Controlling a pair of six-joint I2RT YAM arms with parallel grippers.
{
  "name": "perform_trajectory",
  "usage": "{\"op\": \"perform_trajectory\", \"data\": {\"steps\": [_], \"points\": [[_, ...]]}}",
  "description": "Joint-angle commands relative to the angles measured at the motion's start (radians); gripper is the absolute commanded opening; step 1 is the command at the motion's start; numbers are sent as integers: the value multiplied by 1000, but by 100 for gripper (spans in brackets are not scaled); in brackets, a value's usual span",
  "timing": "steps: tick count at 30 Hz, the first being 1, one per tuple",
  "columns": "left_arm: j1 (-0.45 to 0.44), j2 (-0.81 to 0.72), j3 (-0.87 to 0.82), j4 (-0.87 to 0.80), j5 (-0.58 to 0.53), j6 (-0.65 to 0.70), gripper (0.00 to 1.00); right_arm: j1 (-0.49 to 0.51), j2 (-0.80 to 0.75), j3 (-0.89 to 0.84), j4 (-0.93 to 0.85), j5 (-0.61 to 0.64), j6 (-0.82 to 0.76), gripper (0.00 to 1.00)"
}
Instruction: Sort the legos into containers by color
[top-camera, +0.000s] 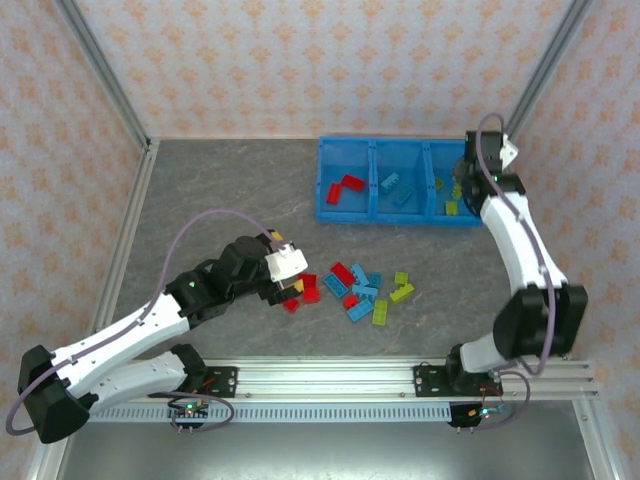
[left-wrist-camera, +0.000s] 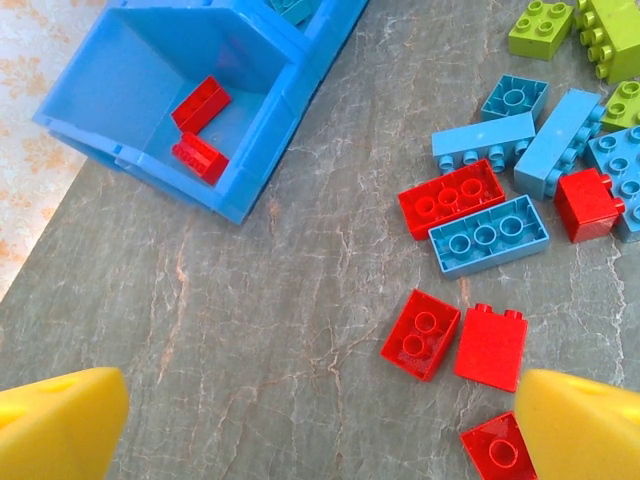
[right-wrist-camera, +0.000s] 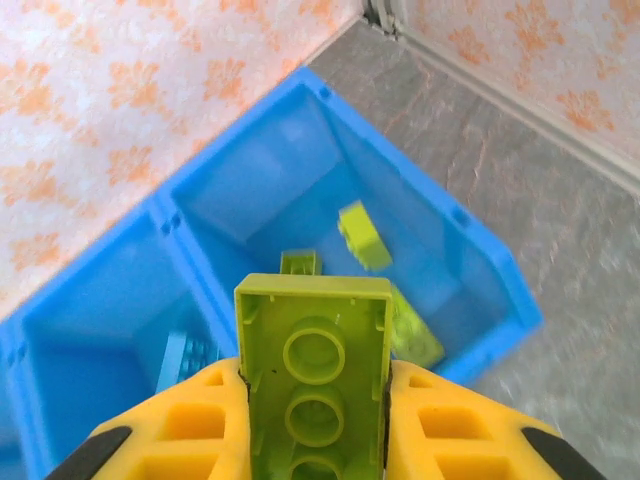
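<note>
**Entry 1. Right gripper** (right-wrist-camera: 315, 392), two yellow fingers. It is clamped on one yellow-green studded plastic brick (right-wrist-camera: 314, 330), gripped by its long sides with the hollow underside facing the wrist camera. It is held above the right compartment (right-wrist-camera: 300, 160) of the long blue plastic bin (top-camera: 400, 217), and the brick is not yet let go.

**Entry 2. Left gripper** (left-wrist-camera: 320, 425), two yellow fingers. The jaws are spread as wide as they go, with nothing between them. It hangs over the grey marbled table (left-wrist-camera: 250, 330) at the near-left edge of the loose pile (top-camera: 360, 290), with red bricks (left-wrist-camera: 420, 333) closest below.

**Entry 3. Bin contents.**
- Left compartment (top-camera: 345, 160): two red bricks.
- Middle compartment (top-camera: 398, 158): light blue bricks, apparently two.
- Right compartment: at least three yellow-green bricks.
- No colour appears misplaced.

**Entry 4. Loose pile, on the table well short of the bin.**
- About five red bricks.
- About five light blue bricks (left-wrist-camera: 488, 234).
- About three yellow-green bricks (left-wrist-camera: 540, 28).
- Several bricks touch or overlap, so the counts are approximate.

**Entry 5. Progress, as judged.** Roughly a third is sorted.
- Yellow-green is furthest along, with one more brick about to drop.
- Most of the red and light blue is unsorted.
- The open left gripper looks placed to take a red brick next.
</note>
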Motion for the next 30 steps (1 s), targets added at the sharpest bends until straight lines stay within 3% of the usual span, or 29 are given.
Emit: {"op": "perform_trajectory", "data": {"steps": [1,4,6,10,15,23,30], "points": [[8,-33,7,1,-43,21,100,-36,174,122,-70,-40,-35,26],[8,-43,5,2,-47,23,100,-49,320,281,-149,-61,-38,31],[8,-45,2,1,-48,23,100,-52,379,350,-191,-67,-37,42],[8,-43,5,0,-38,21,100,-52,382,389,-239,-88,-19,59],[8,-42,7,-3,-32,17,100,-53,210,198,-176,-132,17,65],[8,-26,10,1,-24,17,100,-7,-178,-215,-143,-462,21,68],[8,5,18,0,-8,13,100,208,-387,-435,-332,-357,115,72]]}}
